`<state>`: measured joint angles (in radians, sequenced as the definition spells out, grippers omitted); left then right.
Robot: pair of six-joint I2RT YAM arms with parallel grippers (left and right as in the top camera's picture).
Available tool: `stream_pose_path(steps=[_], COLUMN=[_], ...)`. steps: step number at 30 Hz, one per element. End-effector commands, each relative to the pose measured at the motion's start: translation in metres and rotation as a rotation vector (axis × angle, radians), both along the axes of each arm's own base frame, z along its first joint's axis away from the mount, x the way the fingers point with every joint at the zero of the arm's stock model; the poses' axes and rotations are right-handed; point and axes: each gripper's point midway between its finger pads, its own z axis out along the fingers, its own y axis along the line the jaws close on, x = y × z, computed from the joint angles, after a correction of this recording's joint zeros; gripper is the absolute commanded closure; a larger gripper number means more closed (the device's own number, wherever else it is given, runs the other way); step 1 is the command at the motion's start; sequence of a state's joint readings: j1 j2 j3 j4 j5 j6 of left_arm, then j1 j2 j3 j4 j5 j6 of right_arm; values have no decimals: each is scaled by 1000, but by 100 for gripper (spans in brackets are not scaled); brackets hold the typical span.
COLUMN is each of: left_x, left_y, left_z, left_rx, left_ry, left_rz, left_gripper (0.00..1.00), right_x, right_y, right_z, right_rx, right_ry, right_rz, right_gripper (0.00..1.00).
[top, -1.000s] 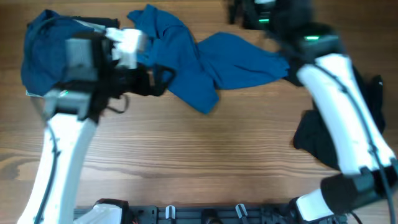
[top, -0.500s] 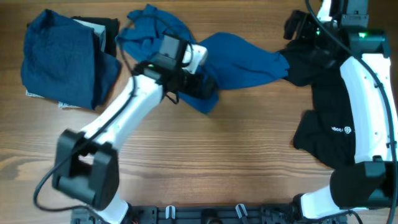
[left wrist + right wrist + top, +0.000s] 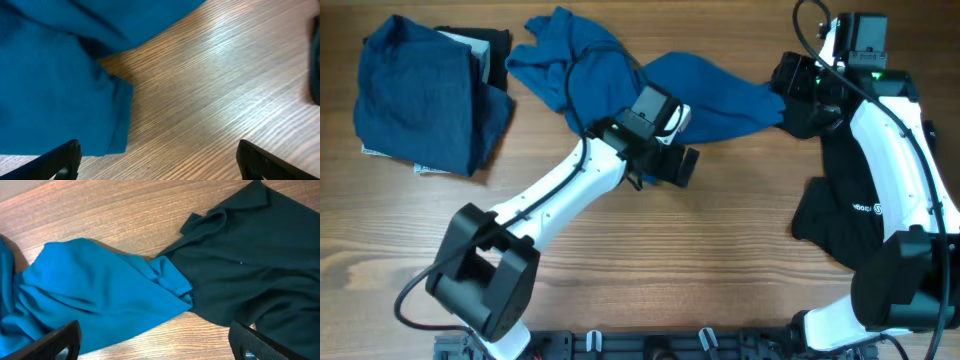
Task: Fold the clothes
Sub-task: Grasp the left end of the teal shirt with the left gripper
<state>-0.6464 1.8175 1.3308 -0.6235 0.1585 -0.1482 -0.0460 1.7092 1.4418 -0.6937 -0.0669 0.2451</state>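
**Overhead: blue shirt (image 3: 610, 75) lies crumpled, both arms empty**

Overhead, the blue shirt sprawls unfolded across the far middle of the desk (image 3: 720, 260). The left hand (image 3: 678, 165) hovers just beside the shirt's near edge. The right hand (image 3: 792, 88) hangs over the spot where the shirt's right end meets a black shirt (image 3: 835, 215), which lies rumpled along the desk's right side. A folded pile (image 3: 420, 95) of dark blue cloth sits at the far left corner.

From the left wrist, the left hand's fingers (image 3: 62, 159) stand wide apart with nothing between them. Bare wood lies below, and a blue hem (image 3: 55, 95) lies to one side. From the right wrist, the right hand's fingers (image 3: 52, 341) are also spread wide and hold nothing. Beneath them the blue shirt's end (image 3: 100, 290) touches the black shirt (image 3: 250, 255).
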Motion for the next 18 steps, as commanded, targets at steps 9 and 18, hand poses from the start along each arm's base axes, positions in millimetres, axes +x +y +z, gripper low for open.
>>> stream_pose_path(steps=[9,18], left_x=[33,48], left_y=[22,15], left_z=[-52,-73], left_rx=[222,210], left_ry=[-88,-116], left_rz=[161,198], left_gripper=[1,12], right_x=[11,13], right_y=[0,0], right_z=[3,5], right_rx=[18,17], right_ry=[-43,-53], right_rz=[-9,-9], right_gripper=[5,6])
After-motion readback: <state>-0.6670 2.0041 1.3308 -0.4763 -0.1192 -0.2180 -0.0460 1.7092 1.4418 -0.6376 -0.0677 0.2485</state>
